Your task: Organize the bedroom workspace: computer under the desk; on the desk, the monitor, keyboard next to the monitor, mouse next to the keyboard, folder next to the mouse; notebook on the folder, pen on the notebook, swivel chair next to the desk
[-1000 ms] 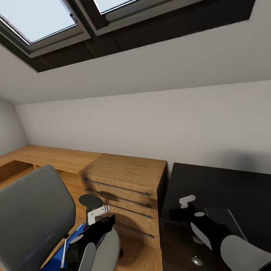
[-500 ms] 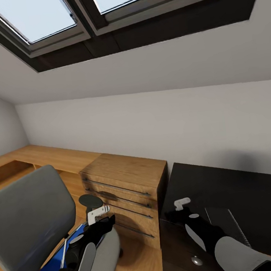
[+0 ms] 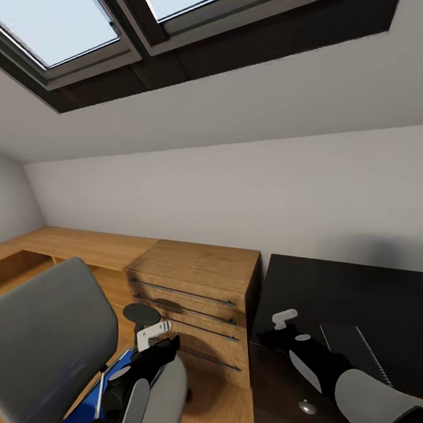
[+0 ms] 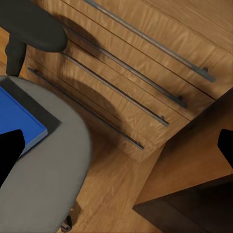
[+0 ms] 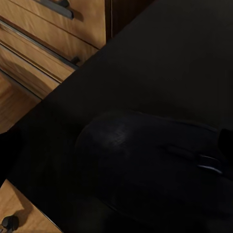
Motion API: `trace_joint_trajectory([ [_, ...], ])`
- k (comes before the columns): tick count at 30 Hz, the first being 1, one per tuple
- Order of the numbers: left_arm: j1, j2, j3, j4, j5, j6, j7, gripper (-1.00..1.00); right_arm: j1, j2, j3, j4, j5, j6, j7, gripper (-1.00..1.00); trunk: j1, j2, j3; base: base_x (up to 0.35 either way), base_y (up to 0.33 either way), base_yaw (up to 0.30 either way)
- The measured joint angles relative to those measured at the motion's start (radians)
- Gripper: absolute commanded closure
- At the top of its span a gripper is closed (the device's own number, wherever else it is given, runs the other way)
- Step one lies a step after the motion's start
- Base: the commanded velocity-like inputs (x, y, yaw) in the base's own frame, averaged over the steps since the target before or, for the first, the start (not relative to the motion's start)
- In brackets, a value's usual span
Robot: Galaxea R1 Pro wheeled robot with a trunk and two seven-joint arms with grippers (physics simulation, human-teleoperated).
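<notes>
While I hold both arms low: right gripper jaws spread wide, straddling black mouse on dark desk. Left gripper wide apart, empty, above swivel chair seat. Blue folder lies on seat. Wooden drawer unit beside desk.

**No readable text**

No lettering, label, brand, number or sign can be read in any view. The blue folder on the swivel chair has a plain cover, the wooden drawer fronts are unmarked, and the dark mouse on the black table carries no legible logo.
</notes>
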Motion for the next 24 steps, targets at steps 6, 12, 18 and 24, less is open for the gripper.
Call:
trace_joint_trajectory([
  [6,0.000,-0.001,0.000,0.000,0.001,0.000,0.000,-1.00,0.000,0.000,0.000,0.000,-0.002,0.000,0.001,-1.00,0.000,0.000,0.000,0.000,0.000,0.000],
  [12,0.000,-0.001,0.000,0.000,0.001,0.000,0.000,-1.00,0.000,0.000,0.000,0.000,-0.002,0.000,0.001,-1.00,0.000,0.000,0.000,0.000,0.000,0.000],
  [18,0.000,-0.001,0.000,0.000,0.001,0.000,0.000,-1.00,0.000,0.000,0.000,0.000,-0.003,0.000,0.001,-1.00,0.000,0.000,0.000,0.000,0.000,0.000],
  [24,0.000,0.000,0.001,0.000,0.005,0.000,0.000,-1.00,0.000,0.000,-0.002,0.000,-0.003,-0.001,0.000,-1.00,0.000,0.000,0.000,0.000,0.000,0.000],
])
